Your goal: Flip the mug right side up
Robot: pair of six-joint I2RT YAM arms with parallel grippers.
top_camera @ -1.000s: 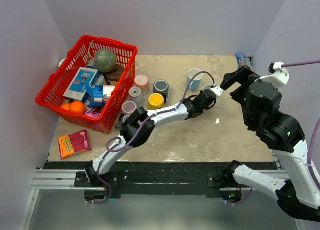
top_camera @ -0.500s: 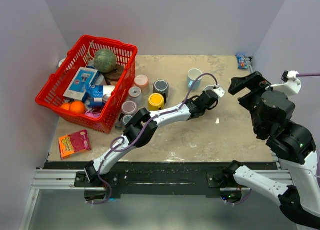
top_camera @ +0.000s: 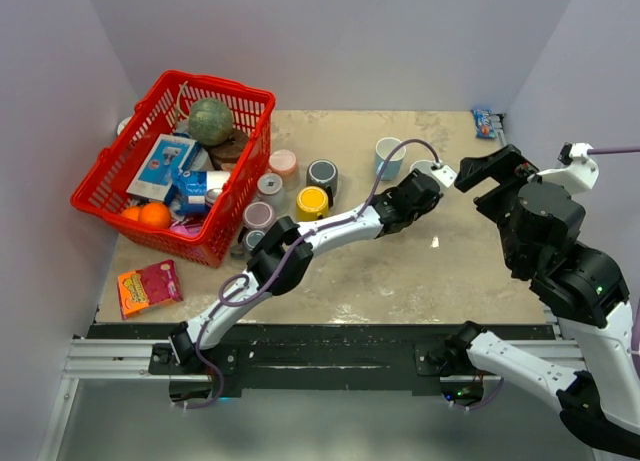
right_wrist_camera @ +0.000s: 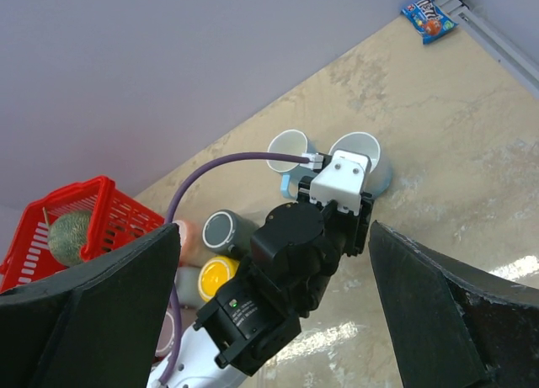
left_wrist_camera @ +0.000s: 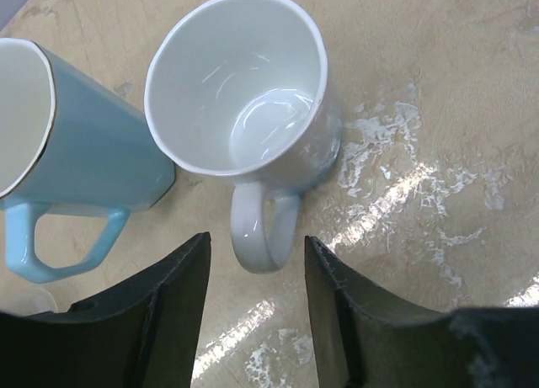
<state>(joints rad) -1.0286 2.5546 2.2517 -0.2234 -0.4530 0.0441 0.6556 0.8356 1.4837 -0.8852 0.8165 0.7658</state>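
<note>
The white mug (left_wrist_camera: 244, 93) stands upright on the table, mouth up, with its handle (left_wrist_camera: 261, 236) pointing at my left gripper (left_wrist_camera: 255, 262). That gripper is open; its two dark fingers (left_wrist_camera: 173, 304) flank the handle's end without touching it. In the top view the left gripper (top_camera: 430, 186) covers most of the mug (top_camera: 424, 167). The right wrist view shows the mug (right_wrist_camera: 364, 148) just beyond the left wrist. My right gripper (top_camera: 488, 171) hangs wide open above the table right of the mug, holding nothing.
A light blue mug (left_wrist_camera: 76, 144) stands upright right beside the white one, on its left. Several cups (top_camera: 313, 186) cluster next to a full red basket (top_camera: 250, 181). A candy packet (top_camera: 483, 123) lies far right, a snack bag (top_camera: 147, 286) front left.
My left jaws have spread apart off the mug's handle and the gripper edged toward the far right. My right arm pulled back to the right a second ago, then held.
</note>
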